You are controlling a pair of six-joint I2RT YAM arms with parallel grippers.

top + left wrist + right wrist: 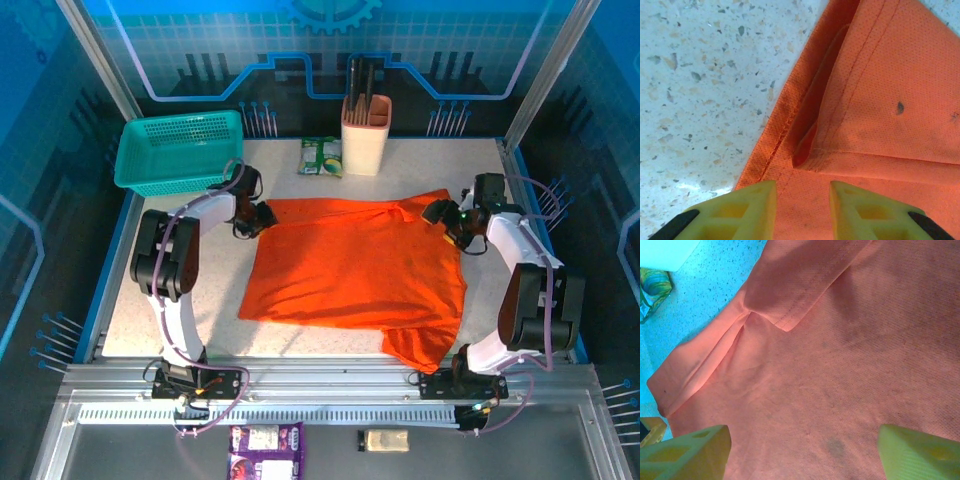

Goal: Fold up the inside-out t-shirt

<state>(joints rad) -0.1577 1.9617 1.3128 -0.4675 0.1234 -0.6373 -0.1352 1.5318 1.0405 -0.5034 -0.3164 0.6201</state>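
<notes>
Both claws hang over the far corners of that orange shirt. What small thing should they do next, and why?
Probably lower and pinch. The left claw sits over the t-shirt's far-left hem, fingers apart; the right claw gapes above the far-right corner; the cloth lies flat, ungripped. Gripping lets them lift that edge.

Matt mesh-knit cloth t-shirt [360, 265]; speckled smooth table [222, 292].

Top camera overhead — wrist cameras close above t-shirt [355, 265].
</notes>
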